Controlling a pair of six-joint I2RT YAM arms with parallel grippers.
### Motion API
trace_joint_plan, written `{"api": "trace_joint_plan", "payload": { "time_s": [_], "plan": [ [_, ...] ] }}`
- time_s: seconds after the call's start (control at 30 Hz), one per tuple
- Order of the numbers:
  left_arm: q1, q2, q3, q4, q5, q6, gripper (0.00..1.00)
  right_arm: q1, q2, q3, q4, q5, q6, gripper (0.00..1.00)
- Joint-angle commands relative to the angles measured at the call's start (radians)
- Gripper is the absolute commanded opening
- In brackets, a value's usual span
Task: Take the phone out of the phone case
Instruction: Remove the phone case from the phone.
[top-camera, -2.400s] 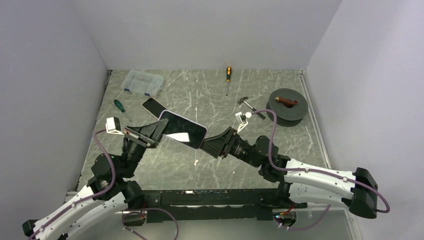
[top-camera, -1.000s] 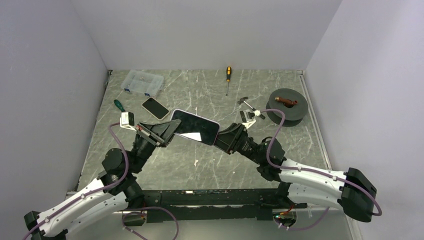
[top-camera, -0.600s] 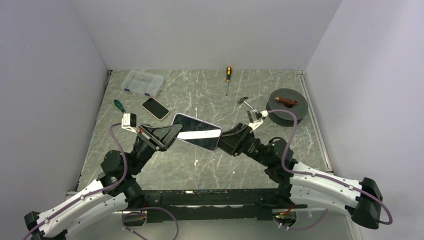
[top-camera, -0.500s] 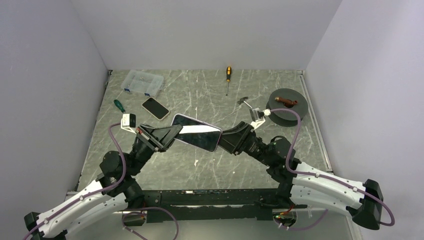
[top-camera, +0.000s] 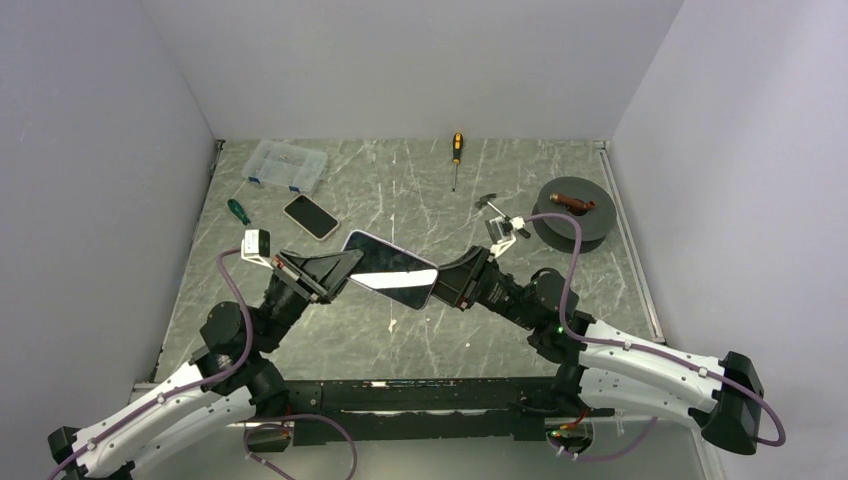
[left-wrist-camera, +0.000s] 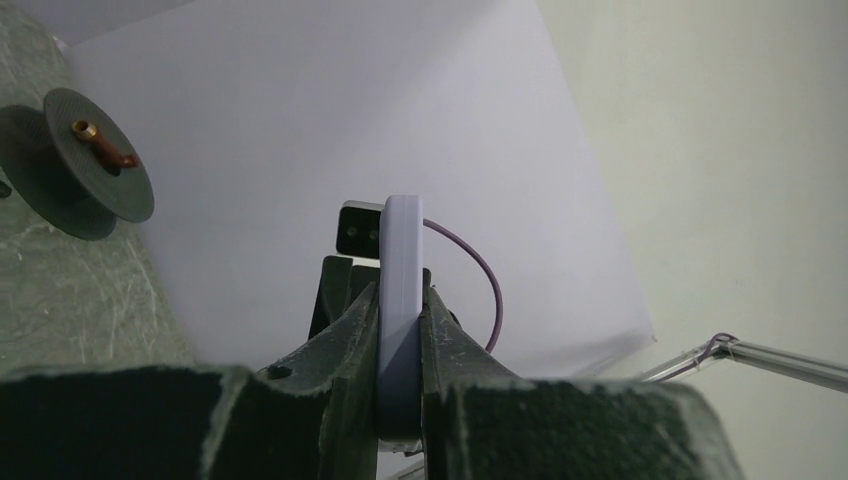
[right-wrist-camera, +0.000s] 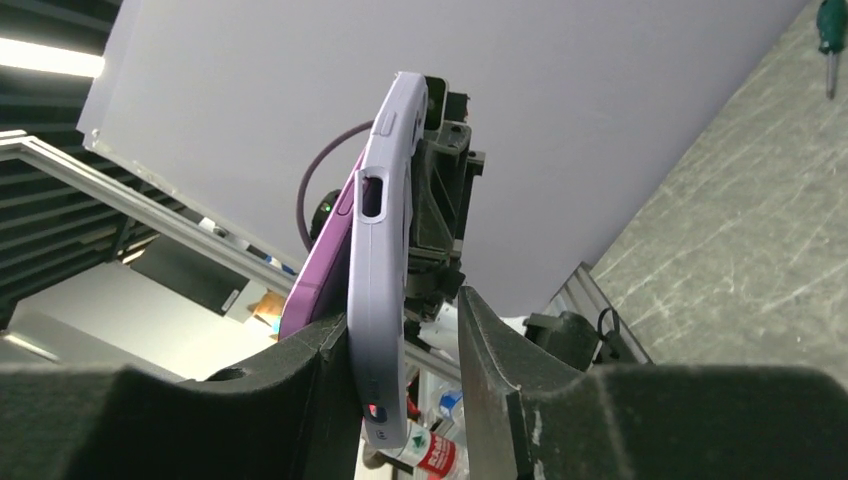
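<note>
Phone (top-camera: 390, 270) in its case (right-wrist-camera: 380, 300) hangs above the table (top-camera: 400, 335), held at both ends. Nearer me the left gripper (top-camera: 348, 264) pinches one end tight. The right gripper (top-camera: 442, 285) sits around the other end, jaws a bit spread, case against one finger I think. Further back there's a spool (top-camera: 572, 210).

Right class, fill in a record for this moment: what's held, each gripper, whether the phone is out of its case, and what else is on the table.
Held item: phone in a lilac phone case, up off the table
Left gripper: clamped on one end of the case
Right gripper: jaws around the other end, gap at one finger
Phone out of case: not yet
Also on table: second phone, clear box, green screwdriver, orange screwdriver, spool
</note>
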Motion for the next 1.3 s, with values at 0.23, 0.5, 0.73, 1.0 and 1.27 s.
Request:
{"api": "trace_joint_plan", "payload": {
  "time_s": [0.23, 0.5, 0.73, 1.0, 1.27],
  "plan": [
    [-0.005, 0.046, 0.036, 0.067, -0.021, 0.003, 0.00, 0.030, 0.003, 0.008, 0.020, -0.040, 0.088, 0.38],
    [-0.007, -0.009, 0.026, 0.007, -0.084, 0.019, 0.00, 0.030, -0.033, -0.019, 0.019, -0.008, 0.102, 0.46],
    [-0.016, -0.001, 0.029, 0.008, -0.095, 0.029, 0.00, 0.033, 0.023, 0.004, 0.063, -0.021, 0.119, 0.33],
    [-0.026, -0.005, 0.041, -0.022, -0.120, 0.065, 0.00, 0.046, 0.074, 0.028, 0.082, -0.035, 0.125, 0.05],
    [-0.025, -0.069, 0.070, -0.223, -0.142, 0.113, 0.30, 0.046, 0.032, 0.013, 0.042, -0.013, 0.107, 0.00]
  ]
}}
